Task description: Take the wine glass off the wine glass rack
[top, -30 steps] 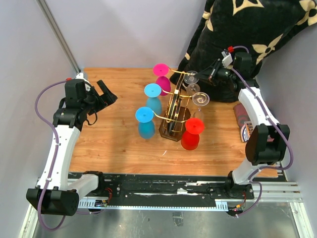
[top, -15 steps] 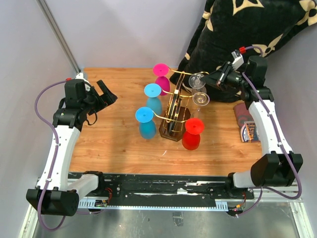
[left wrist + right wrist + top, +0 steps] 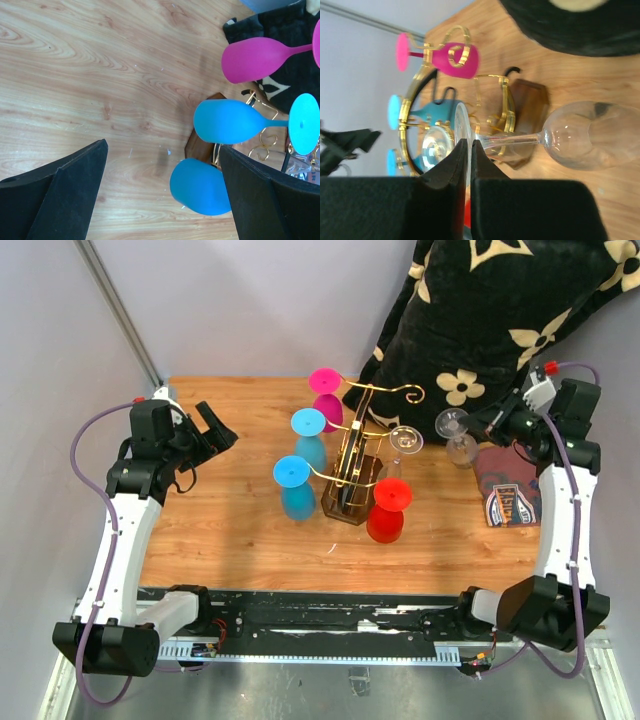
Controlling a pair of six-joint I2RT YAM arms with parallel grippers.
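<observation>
The gold wire wine glass rack (image 3: 352, 445) stands mid-table on its dark brown base (image 3: 530, 107). Pink (image 3: 327, 400), two blue (image 3: 308, 438) (image 3: 293, 488), red (image 3: 386, 510) and one clear glass (image 3: 405, 440) hang from its arms. A second clear wine glass (image 3: 457, 437) is off the rack, in the air to its right, foot up. My right gripper (image 3: 497, 426) (image 3: 471, 146) is shut on the rim of that glass's foot; its bowl (image 3: 592, 135) hangs over the wood. My left gripper (image 3: 214, 427) (image 3: 162, 146) is open at the left, holding nothing.
A black cushion (image 3: 500, 310) with cream flowers leans at the back right corner. A dark printed packet (image 3: 510, 492) lies at the table's right edge, below the held glass. Grey walls close the left and back sides.
My right arm has swung right, carrying the clear glass off the rack's top right scroll arm to beyond the rack. The left arm has not moved.
</observation>
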